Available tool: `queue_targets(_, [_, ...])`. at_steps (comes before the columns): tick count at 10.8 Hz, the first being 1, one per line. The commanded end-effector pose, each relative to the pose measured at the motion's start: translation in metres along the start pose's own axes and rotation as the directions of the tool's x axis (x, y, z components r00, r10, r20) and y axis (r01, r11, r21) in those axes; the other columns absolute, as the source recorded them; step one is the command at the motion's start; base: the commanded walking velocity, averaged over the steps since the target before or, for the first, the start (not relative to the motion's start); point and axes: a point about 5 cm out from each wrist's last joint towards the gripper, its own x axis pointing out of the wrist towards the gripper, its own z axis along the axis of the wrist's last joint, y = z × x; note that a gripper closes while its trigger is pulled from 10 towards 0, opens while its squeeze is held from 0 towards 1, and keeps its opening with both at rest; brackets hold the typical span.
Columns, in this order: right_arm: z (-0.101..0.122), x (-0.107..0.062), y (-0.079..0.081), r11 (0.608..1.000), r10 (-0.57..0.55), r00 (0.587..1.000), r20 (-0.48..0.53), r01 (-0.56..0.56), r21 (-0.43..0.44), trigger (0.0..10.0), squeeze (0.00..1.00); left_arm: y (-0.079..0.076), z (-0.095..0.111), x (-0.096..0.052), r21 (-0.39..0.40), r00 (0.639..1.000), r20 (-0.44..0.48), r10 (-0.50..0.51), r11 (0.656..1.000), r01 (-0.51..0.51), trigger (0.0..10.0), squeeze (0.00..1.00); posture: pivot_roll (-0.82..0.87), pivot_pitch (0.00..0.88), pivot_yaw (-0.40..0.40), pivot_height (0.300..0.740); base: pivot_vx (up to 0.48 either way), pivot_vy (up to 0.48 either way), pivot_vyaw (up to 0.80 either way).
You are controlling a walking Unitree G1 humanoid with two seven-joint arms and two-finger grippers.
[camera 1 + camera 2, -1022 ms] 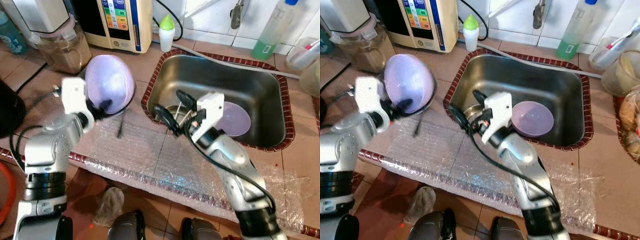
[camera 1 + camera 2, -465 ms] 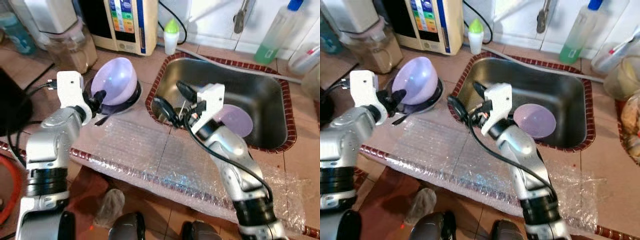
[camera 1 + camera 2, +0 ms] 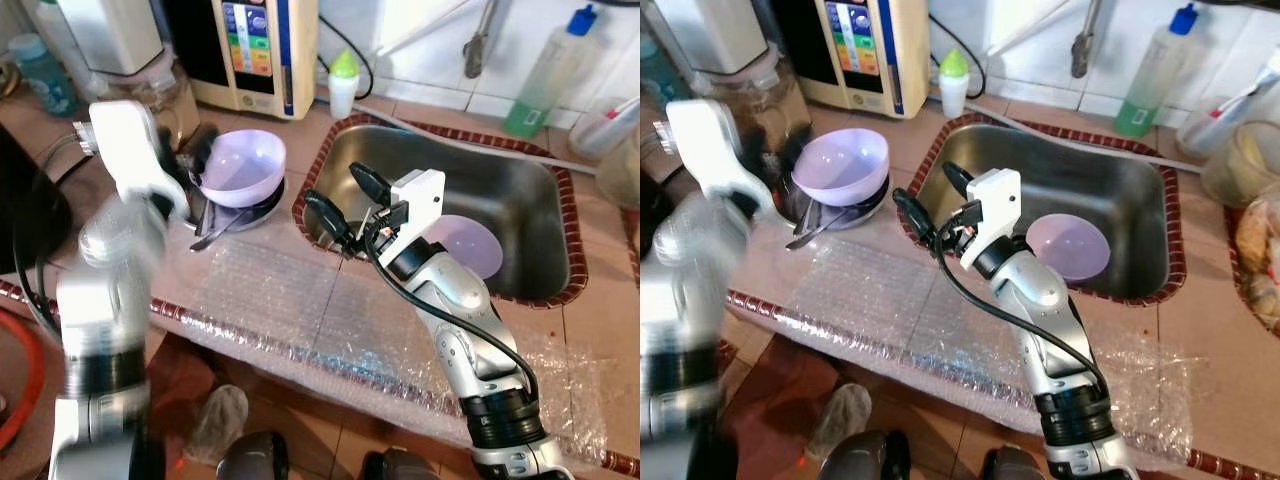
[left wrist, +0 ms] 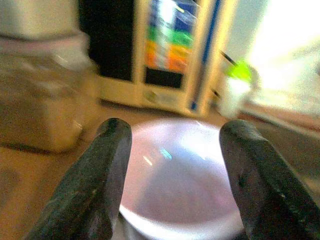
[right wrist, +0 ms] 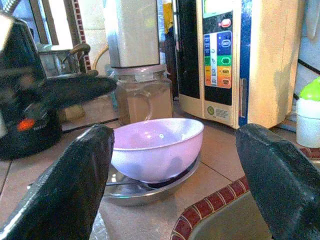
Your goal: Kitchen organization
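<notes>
A lavender bowl (image 3: 243,168) stands upright on a shallow metal dish (image 3: 262,205) left of the sink, with a spoon (image 3: 212,228) lying against the dish. My left gripper (image 4: 176,129) is open just left of the bowl, on its near side, with nothing between its fingers. My right gripper (image 3: 342,198) is open over the sink's left rim and points toward the bowl. A second lavender bowl (image 3: 466,246) lies inside the steel sink (image 3: 470,175), partly hidden by my right wrist.
A sheet of bubble wrap (image 3: 300,300) covers the counter's front edge. Behind the bowl stand a jar of brown contents (image 3: 765,95), a water appliance (image 3: 262,50) and a green-capped bottle (image 3: 343,80). A green soap bottle (image 3: 552,75) and the tap (image 3: 480,40) are behind the sink.
My left gripper lowered the tilted lavender bowl onto the metal dish, let it go and drew back. The bowl now sits upright. The camera shifted; the right arm kept its pose.
</notes>
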Motion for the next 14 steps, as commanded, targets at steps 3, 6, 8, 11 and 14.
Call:
queue_targets(3, [0.001,0.005,0.001,1.0,0.019,1.0,0.006,-0.019,-0.018,10.0,0.0,-0.01,-0.025,-0.004,-0.024,0.995,-0.077,0.071,0.997,-0.073,10.0,1.0,-0.02,0.03,0.032,0.74,0.0,0.0,0.0])
queue_targets(6, [-0.001,0.005,0.004,1.0,0.021,1.0,0.004,-0.021,-0.018,10.0,0.0,0.011,-0.007,0.016,-0.127,0.971,0.006,0.24,0.963,-0.237,10.0,1.0,-0.04,0.031,0.038,0.74,0.0,0.0,0.0])
queue_targets(8, [-0.001,0.004,0.005,1.0,0.017,1.0,0.006,-0.017,-0.023,10.0,0.0,0.025,-0.002,0.029,-0.182,0.948,-0.044,0.314,0.931,-0.317,10.0,1.0,-0.05,0.033,0.048,0.74,0.0,0.0,0.0])
queue_targets(11, [-0.001,0.001,0.007,0.999,0.034,0.999,0.009,-0.034,-0.019,10.0,0.0,0.024,-0.016,0.047,-0.347,0.939,-0.204,0.278,0.876,-0.335,10.0,0.0,-0.06,0.038,0.063,0.74,0.0,0.0,0.0])
queue_targets(14, [-0.002,0.0,0.008,0.999,0.034,0.999,0.003,-0.034,-0.021,10.0,0.0,0.024,-0.028,0.055,-0.411,0.921,-0.328,0.209,0.846,-0.339,10.0,0.0,-0.07,0.045,0.071,0.74,0.0,0.0,0.0])
